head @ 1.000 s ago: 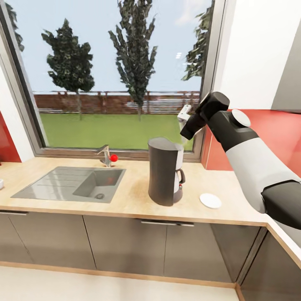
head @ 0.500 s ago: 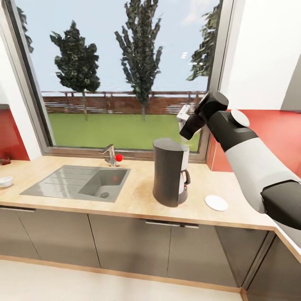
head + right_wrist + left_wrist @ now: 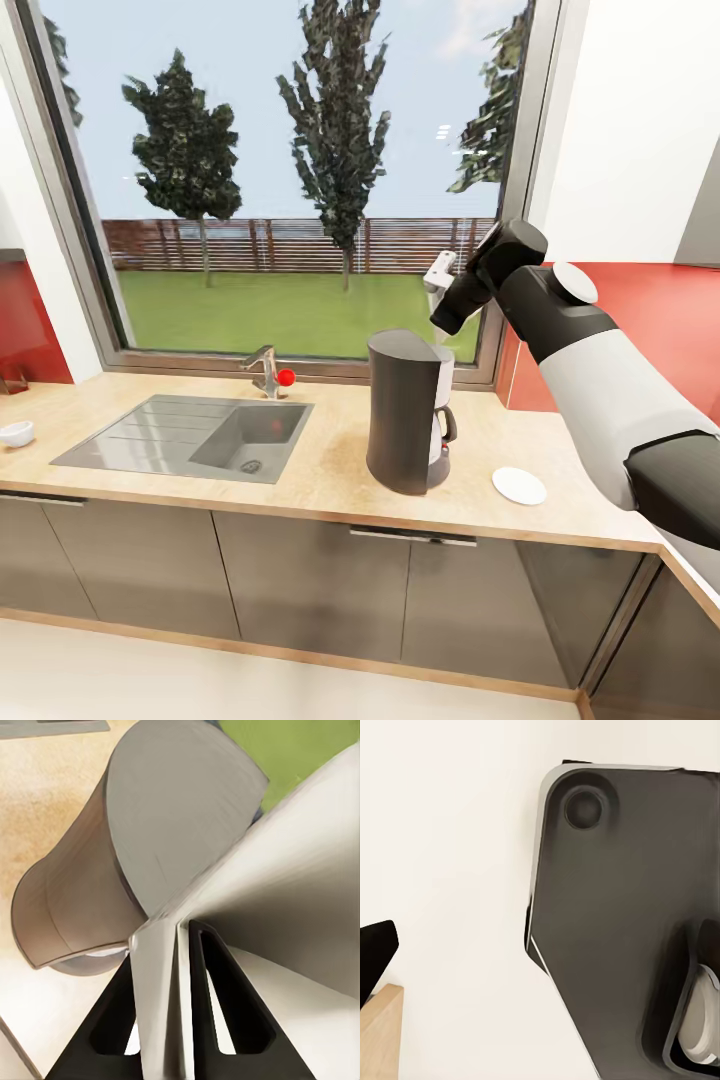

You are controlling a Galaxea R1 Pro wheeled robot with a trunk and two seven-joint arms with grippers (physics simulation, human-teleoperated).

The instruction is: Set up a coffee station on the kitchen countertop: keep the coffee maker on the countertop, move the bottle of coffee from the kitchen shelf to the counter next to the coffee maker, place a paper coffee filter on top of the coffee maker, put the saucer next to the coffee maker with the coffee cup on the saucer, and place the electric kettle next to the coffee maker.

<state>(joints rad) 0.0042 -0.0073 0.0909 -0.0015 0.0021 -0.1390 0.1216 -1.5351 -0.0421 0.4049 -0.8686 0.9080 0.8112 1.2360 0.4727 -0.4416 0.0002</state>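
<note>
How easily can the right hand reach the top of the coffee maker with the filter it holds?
Probably yes: the right hand, shut on the paper coffee filter, hangs just above the coffee maker, and nothing stands between them.

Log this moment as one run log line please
right gripper: shut on paper coffee filter | position: above coffee maker | saucer: on countertop beside it, bare | filter: not yet placed
</note>
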